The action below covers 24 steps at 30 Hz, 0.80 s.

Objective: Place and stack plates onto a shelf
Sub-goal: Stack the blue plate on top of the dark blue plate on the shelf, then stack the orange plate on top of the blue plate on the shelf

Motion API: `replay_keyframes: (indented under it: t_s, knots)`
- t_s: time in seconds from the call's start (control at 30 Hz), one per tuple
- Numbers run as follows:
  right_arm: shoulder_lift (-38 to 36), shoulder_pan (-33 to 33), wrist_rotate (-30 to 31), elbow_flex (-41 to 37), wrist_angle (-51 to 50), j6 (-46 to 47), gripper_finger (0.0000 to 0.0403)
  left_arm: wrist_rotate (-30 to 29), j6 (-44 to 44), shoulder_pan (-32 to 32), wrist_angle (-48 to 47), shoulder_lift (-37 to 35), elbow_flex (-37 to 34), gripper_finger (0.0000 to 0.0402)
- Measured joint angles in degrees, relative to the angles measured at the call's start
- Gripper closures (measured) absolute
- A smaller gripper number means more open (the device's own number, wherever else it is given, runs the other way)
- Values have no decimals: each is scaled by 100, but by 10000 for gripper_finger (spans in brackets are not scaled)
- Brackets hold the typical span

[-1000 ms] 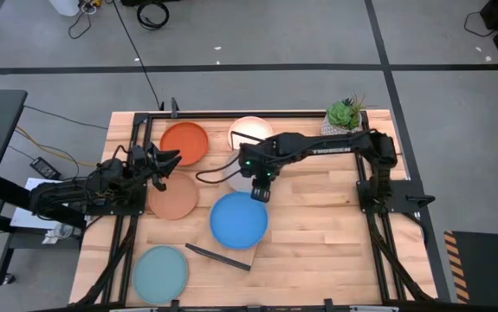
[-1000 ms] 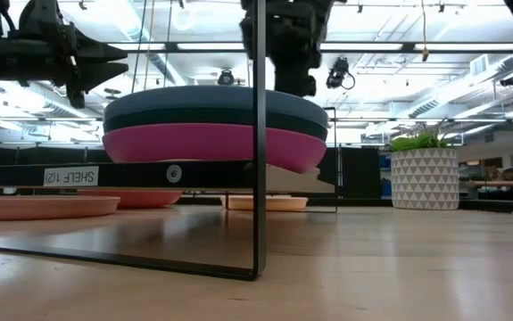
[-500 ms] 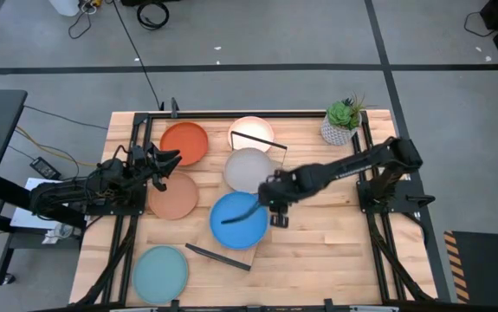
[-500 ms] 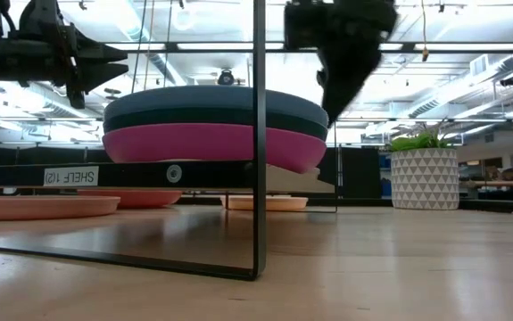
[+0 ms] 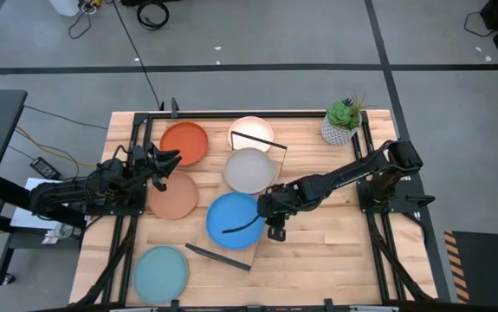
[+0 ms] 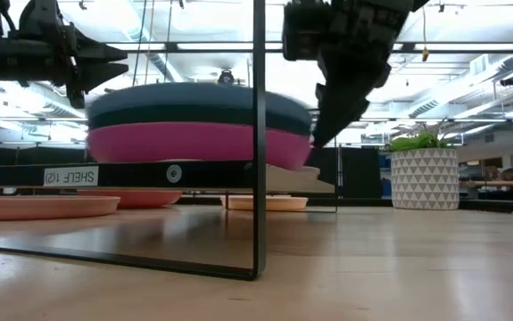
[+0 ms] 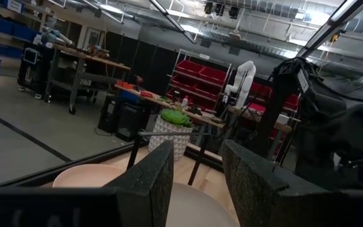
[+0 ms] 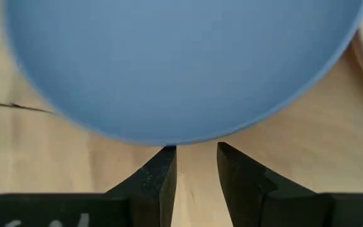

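The round shallow blue plate (image 5: 234, 219) lies on top of the stack on the light-wood shelf with black wire end frames (image 5: 220, 257), near the middle of the slatted wooden desk (image 5: 318, 251). In the low view the shelf board carries a dark teal plate (image 6: 198, 105) resting on a pink plate (image 6: 198, 143).

Handling judgement: the blue plate appears rigid, smooth and probably light. Its glossy surface looks slippery, and it may chip if dropped. The only practical hold is the rim: one finger above the lip, one below, at the edge facing the arm. A flat top-down pinch is not possible on a shallow disc.

Right arm: extended low across the desk from its base at the right side. The right gripper (image 5: 270, 218) sits just beside the blue plate's right edge. In the right wrist view the two dark fingers (image 8: 158, 170) stand apart, with bare wood between them and the plate's rim just ahead; they hold nothing.

Left arm: waiting at the left side of the desk, the left gripper (image 5: 162, 163) raised near the round orange plate (image 5: 184, 142) and above the round peach plate (image 5: 172, 196). Its fingers (image 7: 148, 180) are apart and empty.
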Motion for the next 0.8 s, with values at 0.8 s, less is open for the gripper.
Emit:
replay_keyframes:
  t_s: [0.8]
  knots:
    - [-1302, 169, 2027, -2245, 1485, -1465, 296, 0, -15, 2, 384, 0, 0, 260]
